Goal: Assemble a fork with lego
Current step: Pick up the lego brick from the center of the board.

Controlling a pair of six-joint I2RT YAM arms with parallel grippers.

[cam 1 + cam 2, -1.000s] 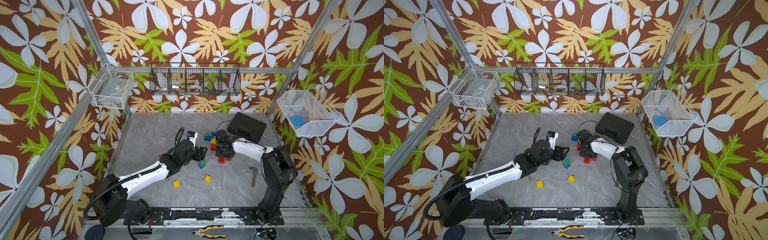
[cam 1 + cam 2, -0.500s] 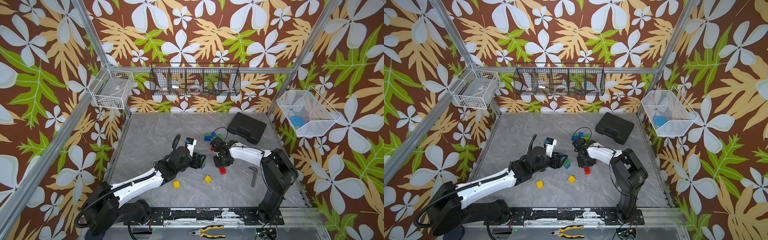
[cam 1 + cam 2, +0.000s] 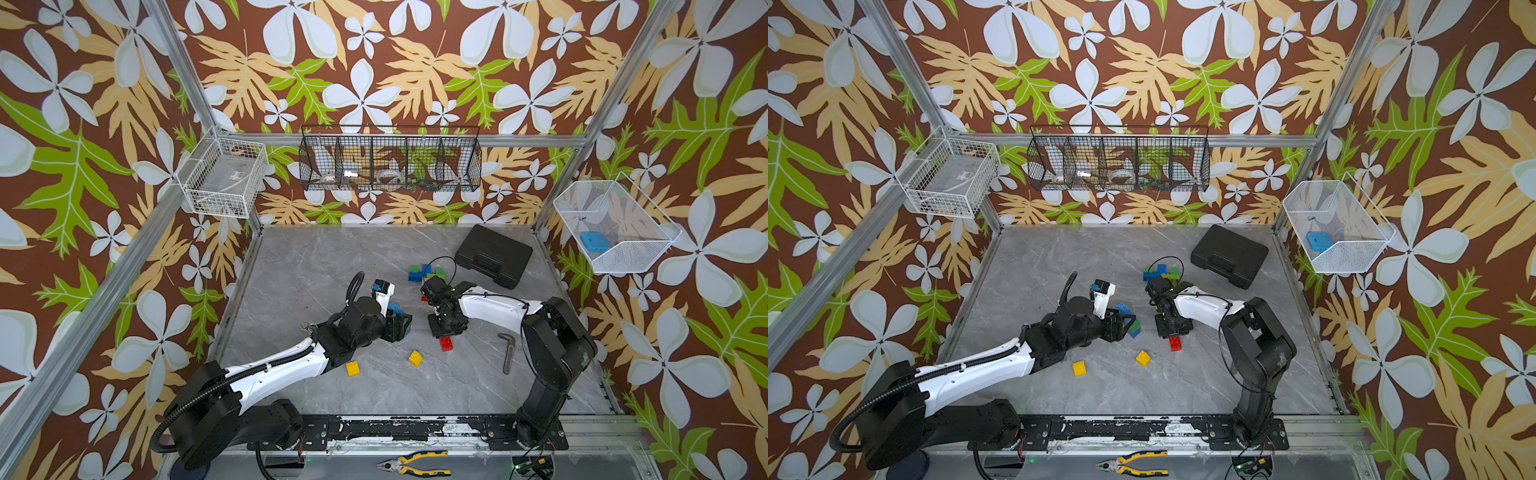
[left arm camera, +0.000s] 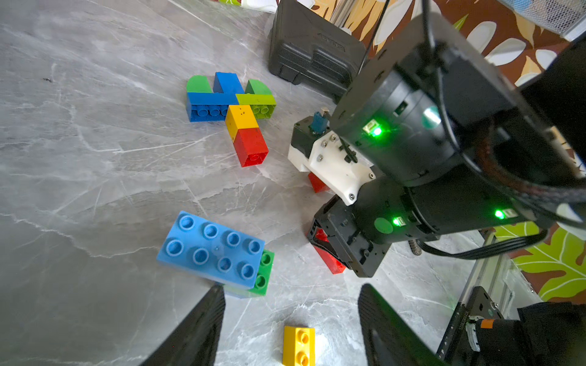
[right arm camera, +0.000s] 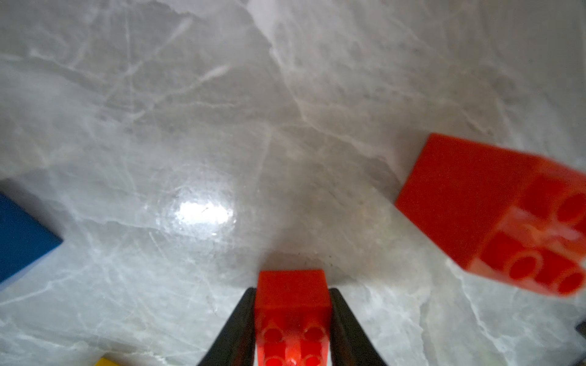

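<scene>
A lego assembly [image 4: 228,104] of blue, green, yellow and red bricks lies flat near the back, also in a top view [image 3: 424,272]. My right gripper [image 5: 291,290] is shut on a small red brick [image 5: 291,304] low over the table; in a top view this red brick [image 3: 446,344] sticks out under the gripper [image 3: 446,328]. A second red brick [image 5: 475,206] lies beside it. My left gripper [image 4: 291,288] is open, with nothing held. A yellow brick [image 4: 298,345] lies on the table well below its fingers. A blue brick on a green one [image 4: 215,250] sits just ahead.
Two yellow bricks [image 3: 415,358] [image 3: 353,368] lie toward the front. A black case [image 3: 492,255] stands at the back right and a hex key [image 3: 508,351] lies by the right arm. Pliers [image 3: 415,465] rest on the front rail. A white wall basket [image 3: 623,257] holds a light-blue block.
Both grippers have moved toward the front of the table. The right one carried the red brick away from the assembly and lowered it. The left gripper stayed open.
</scene>
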